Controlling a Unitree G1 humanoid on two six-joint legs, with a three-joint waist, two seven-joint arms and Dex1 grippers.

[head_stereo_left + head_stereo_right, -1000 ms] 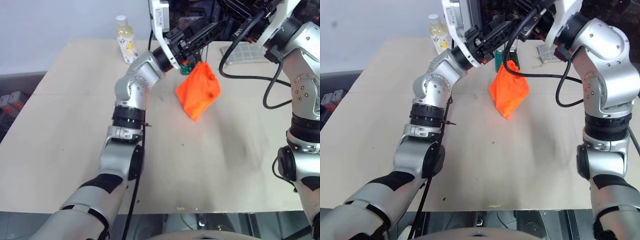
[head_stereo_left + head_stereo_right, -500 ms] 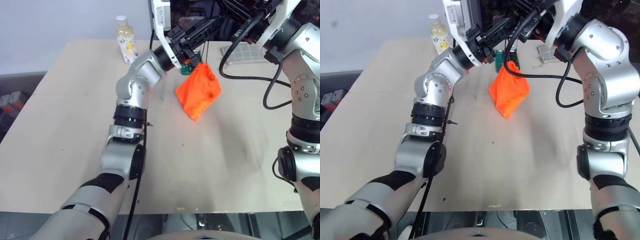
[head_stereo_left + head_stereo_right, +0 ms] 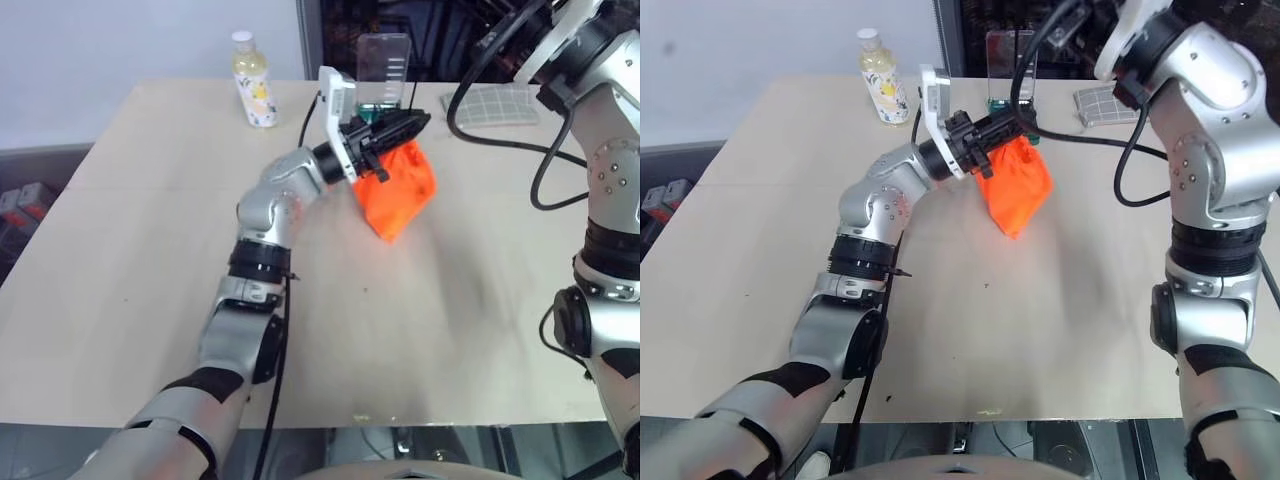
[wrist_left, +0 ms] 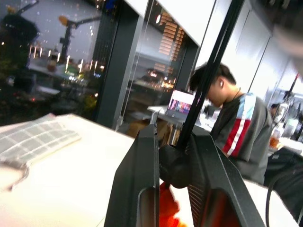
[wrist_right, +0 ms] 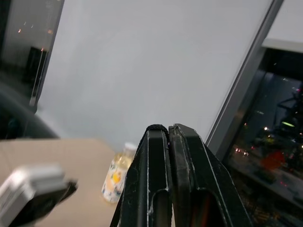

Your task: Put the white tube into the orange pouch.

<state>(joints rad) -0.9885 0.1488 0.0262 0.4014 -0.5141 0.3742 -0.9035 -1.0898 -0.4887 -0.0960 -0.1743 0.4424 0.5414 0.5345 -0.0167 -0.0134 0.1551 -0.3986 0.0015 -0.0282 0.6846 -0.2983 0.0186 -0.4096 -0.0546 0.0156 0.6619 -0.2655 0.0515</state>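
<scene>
The orange pouch (image 3: 400,195) stands slumped on the table (image 3: 150,250) toward the far middle. My left gripper (image 3: 418,122) reaches across from the left to the pouch's top edge. In the left wrist view the left gripper (image 4: 173,137) is shut on a black knob of the zip cord (image 4: 208,75), with orange fabric just below it. The cord runs upward from there. My right gripper (image 5: 169,128) is held high above the table, shut, with nothing visible between its fingers. The white tube is out of view.
A yellowish bottle (image 3: 252,92) stands at the far left of the table. A clear stand with a green base (image 3: 385,72) sits right behind the pouch. A grey checked pouch (image 3: 490,103) lies at the far right. A seated person (image 4: 232,123) is beyond the table.
My left arm has come down from above to the pouch's top, and its fingers have closed there. The pouch's top has sagged slightly. The right arm has shifted slightly, its gripper moving up and away.
</scene>
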